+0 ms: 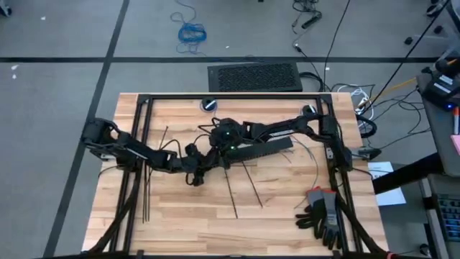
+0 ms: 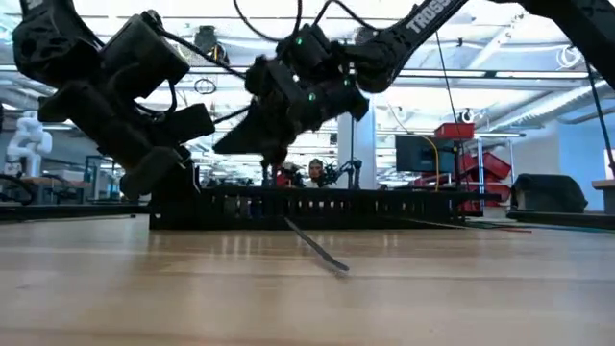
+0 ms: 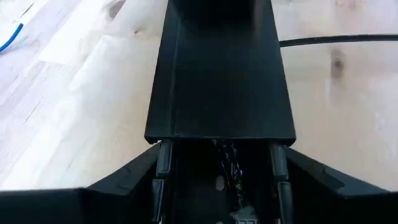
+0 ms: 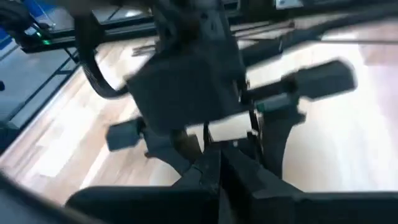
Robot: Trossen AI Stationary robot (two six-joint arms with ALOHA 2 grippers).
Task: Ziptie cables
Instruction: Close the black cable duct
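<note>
A black slotted bar (image 1: 259, 150) lies on the wooden table's middle, and my left gripper (image 1: 208, 164) is closed on its left end. In the left wrist view the bar's flat cover (image 3: 221, 74) runs away from the fingers, with thin twisted wires (image 3: 227, 163) inside at the near end. A blue wire end (image 3: 9, 38) lies on the wood beside it. My right gripper (image 1: 224, 138) hangs just above the bar's left end, fingers shut (image 4: 217, 167); whether anything is between them I cannot tell. Zipties (image 1: 231, 191) lie flat nearby, and one (image 2: 317, 245) slants from the bar down to the table. My left gripper has the slotted bar's left end (image 3: 221, 138) between its two fingers (image 3: 163, 158), one against each outer wall. The fingers come level from the table's left and lie along the bar. The bar rests flat on the table.
More zipties (image 1: 146, 193) lie at the table's left. A pair of grey and black gloves (image 1: 322, 214) sits at the near right. A black frame (image 1: 230, 96) runs around the table's edges. Thin pale wires (image 1: 313, 160) curve over the wood right of the bar.
</note>
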